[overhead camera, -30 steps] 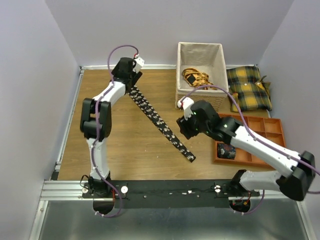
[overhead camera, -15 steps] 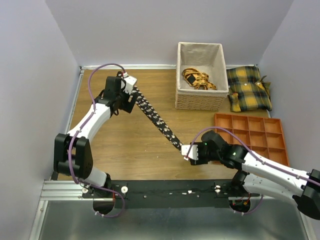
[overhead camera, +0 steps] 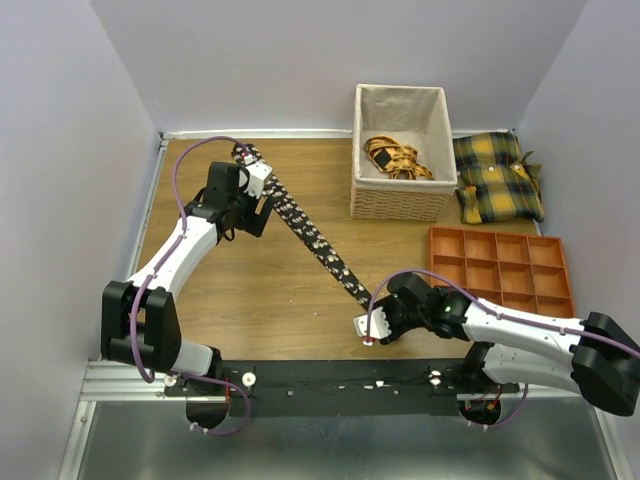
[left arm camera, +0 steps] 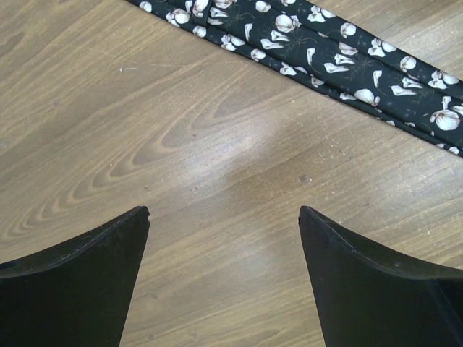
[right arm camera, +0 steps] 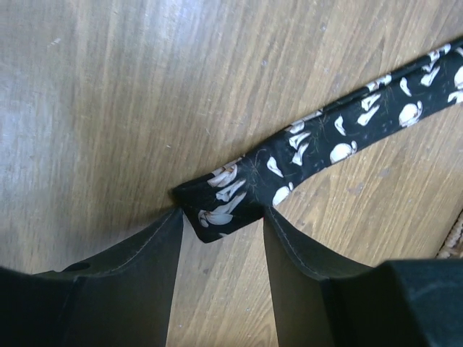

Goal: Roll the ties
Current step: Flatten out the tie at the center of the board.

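Table (overhead camera: 240,290): tie (overhead camera: 310,238) lies on it diagonally, from far left to near centre. Basket (overhead camera: 400,205) at far side, right of centre. Cushions (overhead camera: 498,178) just right of basket. Tray (overhead camera: 500,270) near side of cushions.

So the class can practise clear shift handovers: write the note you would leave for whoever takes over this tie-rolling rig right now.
Left gripper: open, empty, over the bare table beside the floral tie, near its far end.
Right gripper: jaws either side of the tie's folded near tip, touching it; a firm grip is not clear.
Tie: flat, lying diagonally across the table.
Done: one dark tie rolled and in the orange tray, though the right arm hides it now; on this tie, only that first fold.
Left: roll this tie. Yellow patterned fabric lies in the wicker basket.
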Tool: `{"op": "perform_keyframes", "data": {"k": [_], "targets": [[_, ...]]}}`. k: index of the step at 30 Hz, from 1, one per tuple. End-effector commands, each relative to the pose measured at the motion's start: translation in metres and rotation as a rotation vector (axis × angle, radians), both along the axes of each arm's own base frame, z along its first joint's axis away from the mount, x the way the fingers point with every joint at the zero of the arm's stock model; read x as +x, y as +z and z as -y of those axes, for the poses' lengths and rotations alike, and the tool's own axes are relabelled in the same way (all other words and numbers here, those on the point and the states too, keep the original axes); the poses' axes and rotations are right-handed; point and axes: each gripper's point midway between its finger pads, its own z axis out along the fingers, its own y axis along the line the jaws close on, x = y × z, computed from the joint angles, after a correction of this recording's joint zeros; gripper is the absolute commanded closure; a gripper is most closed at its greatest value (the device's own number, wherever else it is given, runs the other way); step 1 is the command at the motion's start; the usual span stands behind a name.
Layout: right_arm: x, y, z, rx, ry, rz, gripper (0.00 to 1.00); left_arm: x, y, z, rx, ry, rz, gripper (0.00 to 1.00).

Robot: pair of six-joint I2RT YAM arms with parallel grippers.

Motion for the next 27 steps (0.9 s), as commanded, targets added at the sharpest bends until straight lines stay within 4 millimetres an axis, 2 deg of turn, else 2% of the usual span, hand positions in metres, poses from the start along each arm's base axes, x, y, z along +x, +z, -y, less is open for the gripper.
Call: {"op": "perform_keyframes", "data": {"k": [1, 5, 7, 8, 9, 11, 12, 14, 20, 25, 26, 27], "targets": [[-0.011, -0.006, 0.001, -0.015, 0.061, -0.004, 0.44, 0.001, 0.007, -0.002, 0.009, 0.005, 0.018, 0.05], [-0.012, -0.01, 0.005, -0.051, 0.063, -0.006, 0.45, 0.002, 0.006, -0.001, 0.003, 0.006, 0.011, 0.05], [-0.019, -0.013, 0.005, -0.065, 0.088, -0.05, 0.46, 0.003, 0.005, 0.001, -0.003, 0.002, 0.004, 0.05], [-0.019, -0.009, 0.001, -0.058, 0.094, -0.061, 0.46, 0.004, 0.006, 0.001, -0.006, 0.002, 0.005, 0.05], [-0.02, -0.009, -0.001, -0.065, 0.091, -0.08, 0.5, 0.003, 0.006, 0.001, -0.006, 0.001, 0.001, 0.05], [-0.025, -0.018, 0.005, -0.131, 0.05, -0.159, 0.64, 0.004, 0.008, 0.001, -0.005, 0.002, 0.0, 0.05], [-0.019, -0.009, -0.004, -0.118, 0.03, -0.161, 0.71, 0.002, 0.01, 0.001, -0.006, 0.001, -0.002, 0.05], [-0.021, -0.008, -0.005, -0.13, -0.003, -0.201, 0.74, -0.001, 0.014, 0.004, -0.014, -0.014, 0.002, 0.05], [-0.041, -0.009, -0.007, -0.141, -0.005, -0.339, 0.78, -0.025, 0.019, 0.017, -0.063, -0.117, -0.049, 0.05], [-0.067, 0.017, -0.039, -0.023, 0.011, -0.538, 0.8, -0.057, 0.015, 0.027, -0.071, -0.281, -0.068, 0.05], [-0.066, 0.025, -0.047, 0.003, 0.017, -0.557, 0.8, -0.066, 0.009, 0.027, -0.077, -0.307, -0.083, 0.05], [-0.069, 0.024, -0.051, 0.001, 0.011, -0.591, 0.8, -0.075, 0.012, 0.031, -0.098, -0.338, -0.081, 0.06]]}}
